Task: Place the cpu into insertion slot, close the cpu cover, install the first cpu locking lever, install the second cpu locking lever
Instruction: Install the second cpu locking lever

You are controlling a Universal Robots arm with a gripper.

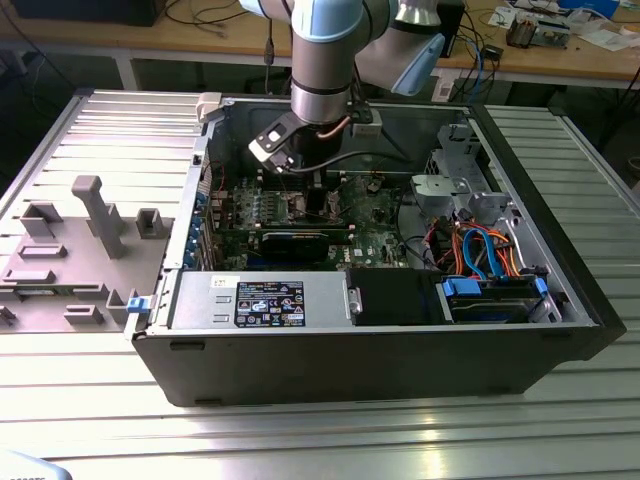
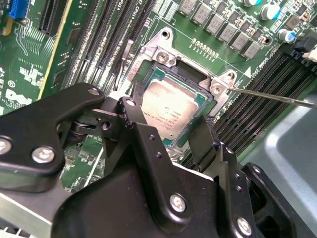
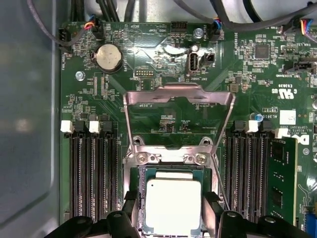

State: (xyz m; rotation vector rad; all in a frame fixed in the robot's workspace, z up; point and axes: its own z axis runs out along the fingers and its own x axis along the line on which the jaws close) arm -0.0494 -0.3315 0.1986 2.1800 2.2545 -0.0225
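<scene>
The surface under me is ribbed grey metal, its long slats running across, with a pale glare of overhead light on the front ones. Grey plastic fixtures stand on it at the exterior view's left. Behind it runs a wooden workbench strewn with cables and papers, and it is dark underneath.

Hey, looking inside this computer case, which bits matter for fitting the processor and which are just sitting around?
Job: cpu, seated in the insertion slot; cpu cover, flipped open; locking lever; gripper, over the cpu.
Just there: memory slots; coin battery; power supply; grey fixture plate outside the case.
</scene>
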